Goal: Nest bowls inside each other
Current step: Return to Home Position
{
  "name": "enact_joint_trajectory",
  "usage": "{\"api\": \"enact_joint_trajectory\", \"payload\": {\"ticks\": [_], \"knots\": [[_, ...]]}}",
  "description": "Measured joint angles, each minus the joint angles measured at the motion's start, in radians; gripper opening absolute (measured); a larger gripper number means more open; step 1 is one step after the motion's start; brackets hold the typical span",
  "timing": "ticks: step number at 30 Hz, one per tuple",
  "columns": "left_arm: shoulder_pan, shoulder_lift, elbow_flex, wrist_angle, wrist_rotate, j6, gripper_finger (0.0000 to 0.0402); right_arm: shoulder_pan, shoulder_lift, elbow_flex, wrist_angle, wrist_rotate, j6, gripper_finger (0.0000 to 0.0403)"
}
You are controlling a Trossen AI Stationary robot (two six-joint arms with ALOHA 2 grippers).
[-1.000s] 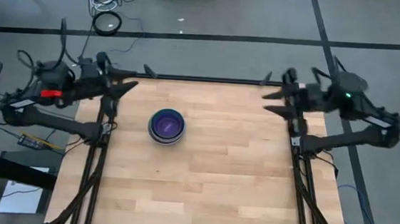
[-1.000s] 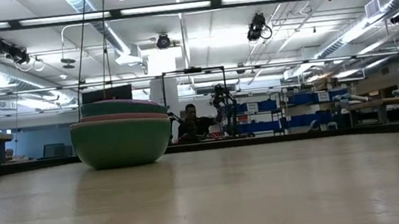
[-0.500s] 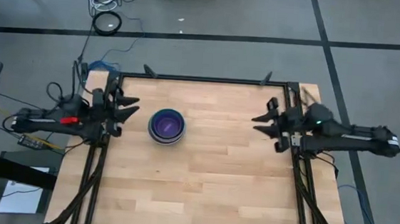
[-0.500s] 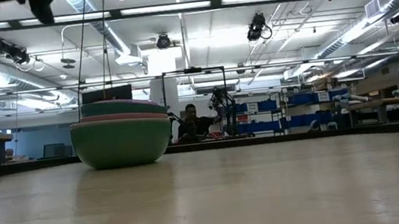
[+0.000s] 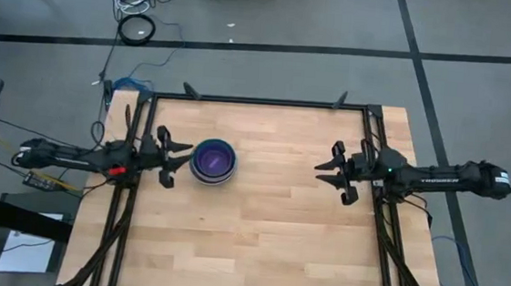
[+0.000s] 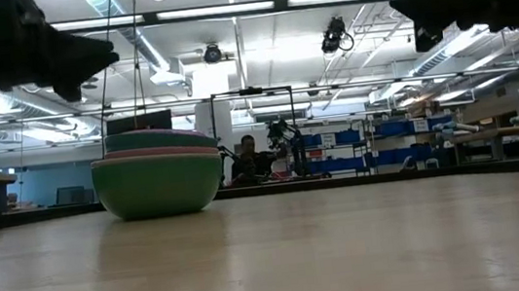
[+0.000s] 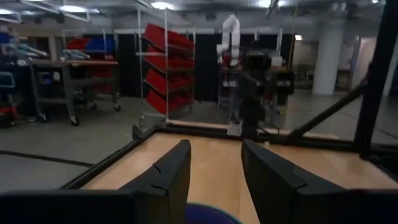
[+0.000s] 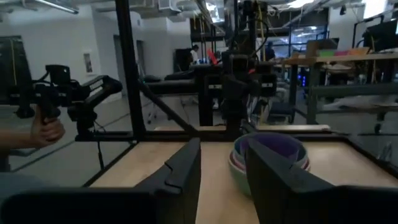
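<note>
**Purple on top: one nested stack, both arms at the table edges**

Stack of bowls (image 5: 212, 161) sits on the wooden table (image 5: 266, 244), in the left half towards the far edge, well apart from the right side. From above, only the purple inside and a pale blue ring around it show. At table height the outer bowl (image 6: 157, 172) is sage green, with pink and teal rims layered above it. The rims look level and seated, with no tilt seen.

Left gripper (image 5: 174, 158) hangs high at the left edge, pointing at the stack and just beside it. Its fingers are spread, with nothing between them, as the wrist view also shows (image 7: 216, 155). Right gripper (image 5: 333, 174) is at the right edge, likewise spread and empty (image 8: 224, 155), facing the bowls (image 8: 268, 155) from across the table.

Judgement: nesting looks finished and only parking the arms remains. The left arm needs care. It should draw straight back from the stack before any swing, with the fingers kept clear of the rims, since light plastic would slide at a nudge. The right arm has free room.
</note>
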Motion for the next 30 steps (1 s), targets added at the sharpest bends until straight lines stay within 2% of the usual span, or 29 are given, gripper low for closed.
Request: {"api": "enact_joint_trajectory", "payload": {"ticks": [2, 7, 17, 21, 26, 30], "knots": [[0.0, -0.001, -0.051, 0.055, -0.015, -0.005, 0.0152, 0.0, -0.001, -0.029, 0.03, -0.008, 0.006, 0.0113], [0.0, 0.002, -0.05, -0.044, -0.029, -0.025, 0.0152, 0.005, 0.0, -0.101, 0.074, -0.031, -0.017, 0.0114], [0.0, 0.003, -0.05, -0.071, -0.052, -0.044, 0.0152, -0.024, -0.043, -0.102, 0.17, -0.073, 0.005, 0.0112], [0.0, 0.002, -0.05, -0.069, -0.052, -0.05, 0.0152, -0.074, -0.114, -0.102, 0.174, -0.067, 0.059, 0.0112], [0.0, 0.002, -0.05, -0.066, -0.052, -0.052, 0.0152, -0.127, -0.181, -0.102, 0.134, -0.18, 0.073, 0.0112], [0.0, 0.003, -0.05, -0.067, -0.052, -0.059, 0.0152, -0.147, -0.216, -0.102, 0.064, -0.191, 0.046, 0.0112]]}}
